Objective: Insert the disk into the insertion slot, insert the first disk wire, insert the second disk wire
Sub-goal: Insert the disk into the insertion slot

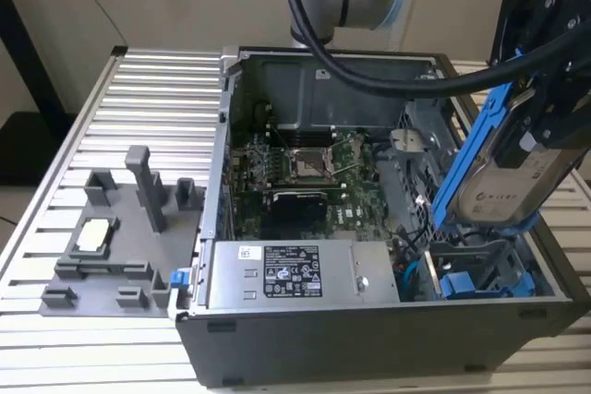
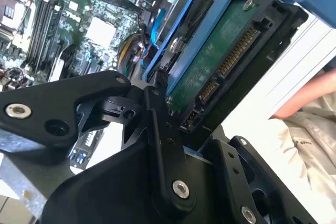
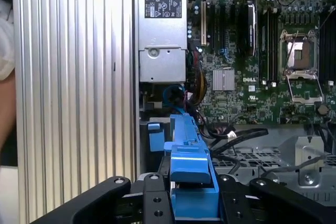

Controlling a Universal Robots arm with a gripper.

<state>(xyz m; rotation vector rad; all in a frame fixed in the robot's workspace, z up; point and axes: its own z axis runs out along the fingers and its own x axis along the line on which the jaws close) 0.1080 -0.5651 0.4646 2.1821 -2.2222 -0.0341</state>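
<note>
Blue plastic is framing the disk (image 1: 512,168), which the jaws are gripping, closed tight on its carrier edges and holding it tilted above the insertion slot (image 1: 476,276) at the exterior view's right of the computer case (image 1: 369,352). It is likely handling as rigid, fairly heavy and shock-sensitive. The frame's sides, not the exposed circuit board (image 2: 218,64), are offering the safer hold.

you can see the gripper (image 1: 551,110) clamped on the disk (image 1: 508,177), held tilted above the insertion slot (image 1: 480,276) at the exterior view's right end of the open computer case (image 1: 369,350). the grey fixture (image 1: 120,246) lies on the ribbed table (image 1: 157,89) at the exterior view's left.
</note>
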